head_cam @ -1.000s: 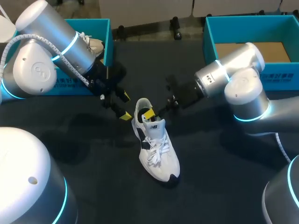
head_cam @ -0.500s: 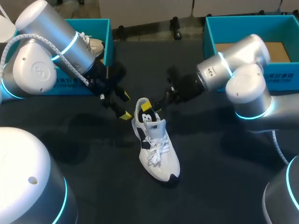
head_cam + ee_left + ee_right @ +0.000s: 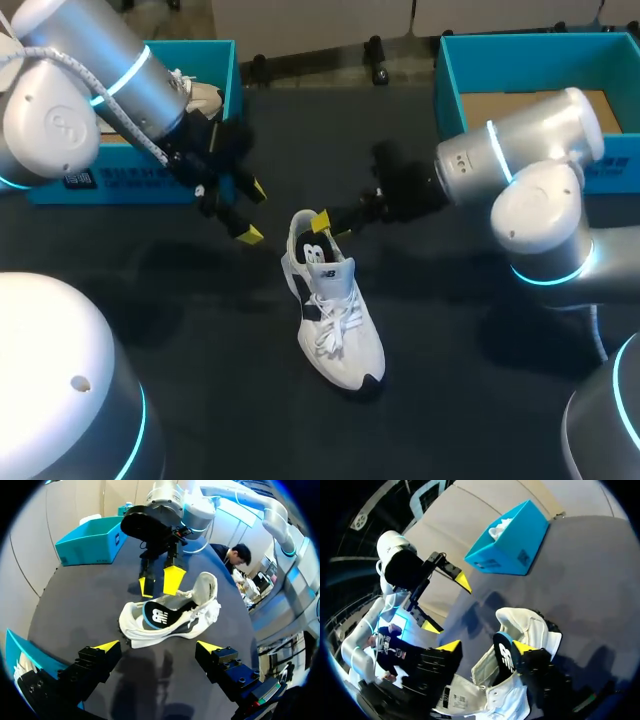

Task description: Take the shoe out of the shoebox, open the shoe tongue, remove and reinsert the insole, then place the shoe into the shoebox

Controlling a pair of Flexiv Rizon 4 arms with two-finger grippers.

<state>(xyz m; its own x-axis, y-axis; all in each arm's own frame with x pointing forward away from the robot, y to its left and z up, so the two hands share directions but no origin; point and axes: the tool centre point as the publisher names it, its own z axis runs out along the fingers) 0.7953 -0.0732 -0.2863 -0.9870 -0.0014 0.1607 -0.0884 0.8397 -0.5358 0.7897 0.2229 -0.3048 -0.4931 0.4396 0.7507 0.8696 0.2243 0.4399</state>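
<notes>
a dark matte table (image 3: 230,400) spreads across the scene, evenly lit, with soft shadows on it.

This is a robotics lab. A dark, matte surface (image 3: 180,330) stands between two silver jointed machines, the left arm (image 3: 120,75) and the right arm (image 3: 520,150), each banded with glowing cyan rings, the left one trailing a ribbed cable. On the surface a teal left shoebox (image 3: 229,85) sits far left and a teal right shoebox (image 3: 447,90) far right. A single white shoe (image 3: 335,320) lies between them.
</notes>
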